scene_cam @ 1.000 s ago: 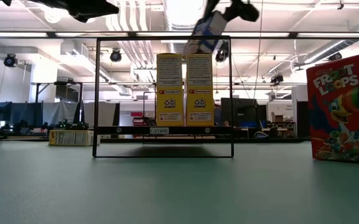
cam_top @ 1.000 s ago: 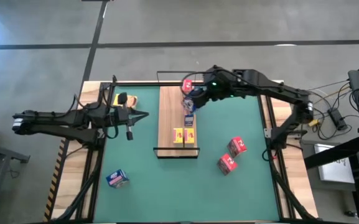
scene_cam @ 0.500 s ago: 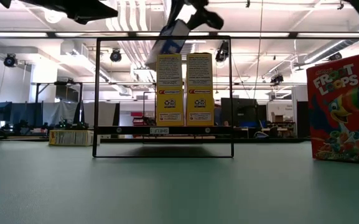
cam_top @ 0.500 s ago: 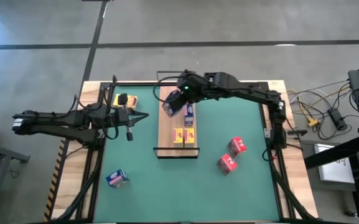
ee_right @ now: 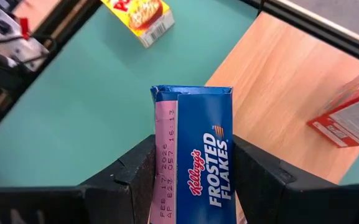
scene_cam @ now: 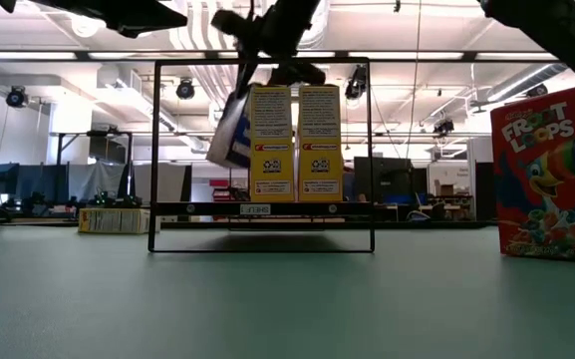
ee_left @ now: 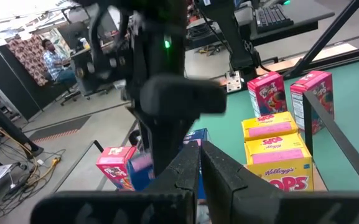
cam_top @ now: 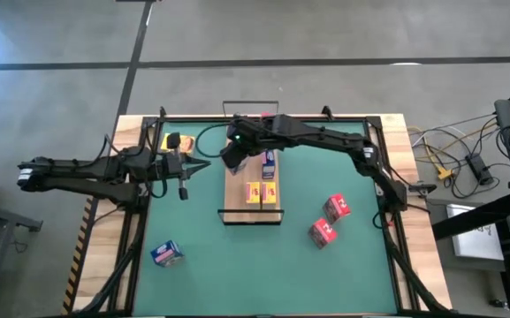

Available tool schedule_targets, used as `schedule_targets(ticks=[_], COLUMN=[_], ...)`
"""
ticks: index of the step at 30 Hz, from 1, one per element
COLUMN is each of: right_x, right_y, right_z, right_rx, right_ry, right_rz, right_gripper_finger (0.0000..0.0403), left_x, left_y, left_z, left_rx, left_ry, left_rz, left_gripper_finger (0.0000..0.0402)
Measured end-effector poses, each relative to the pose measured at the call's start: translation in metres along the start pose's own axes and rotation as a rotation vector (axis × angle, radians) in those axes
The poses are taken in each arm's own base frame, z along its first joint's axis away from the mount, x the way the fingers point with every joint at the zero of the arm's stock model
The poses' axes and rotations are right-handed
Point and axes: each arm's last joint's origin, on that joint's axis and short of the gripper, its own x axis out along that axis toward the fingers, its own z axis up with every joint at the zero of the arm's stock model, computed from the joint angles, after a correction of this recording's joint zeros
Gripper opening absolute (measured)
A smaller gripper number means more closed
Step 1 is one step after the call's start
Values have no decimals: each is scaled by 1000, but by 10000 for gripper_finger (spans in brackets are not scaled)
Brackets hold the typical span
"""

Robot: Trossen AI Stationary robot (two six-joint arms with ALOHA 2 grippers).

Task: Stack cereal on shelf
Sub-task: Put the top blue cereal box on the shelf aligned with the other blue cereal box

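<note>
My right gripper [ee_right: 195, 186] is shut on a blue Frosted Flakes cereal box [ee_right: 198, 149] and hangs over the left edge of the shelf [cam_top: 237, 190], a light-wood board with a black wire frame. In the low view the box [scene_cam: 232, 132] hangs tilted just left of two yellow boxes [scene_cam: 295, 140] standing on the shelf. Another blue box [cam_top: 269, 163] and a red one [cam_top: 263, 116] also stand on the board. My left gripper [cam_top: 203, 163] is shut on nothing, above the mat left of the shelf. My right gripper pinches the blue box between its two fingers [ee_right: 135, 177], one on each of two opposite sides [ee_right: 167, 186]. The fingers slant down from the table's far right side. The box is lifted clear and tilted, its free end [ee_right: 191, 92] pointing away from the wrist.
Two red boxes [cam_top: 337, 208] [cam_top: 323, 232] stand on the green mat right of the shelf. A blue box [cam_top: 166, 254] lies near the front left and a yellow box [cam_top: 177, 141] at the far left. The wire frame [scene_cam: 262, 62] rises over the shelf's ends.
My right gripper has carried the blue box from above the shelf's far end toward the table's left edge and down. The box now hangs tilted beside the yellow boxes, at the height of their upper halves. The grip has stayed shut on it.
</note>
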Motion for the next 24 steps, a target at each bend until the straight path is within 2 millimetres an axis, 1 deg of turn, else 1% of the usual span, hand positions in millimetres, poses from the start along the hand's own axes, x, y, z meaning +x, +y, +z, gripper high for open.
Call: schedule_targets(ticks=[7,13,24], right_x=[16,16,20], right_y=[-1,-3,-1], right_z=[-3,-4,-9], right_rx=[-51,-192,-209], right_ry=[28,33,35], right_rz=[-28,-63,-84], right_gripper_finger=[173,173,173], left_x=[0,0,0], left_y=[0,0,0], left_z=[0,0,0], left_rx=[0,5,18], left_ry=[0,1,2], left_rz=[0,-1,-1], left_gripper_finger=[0,0,0])
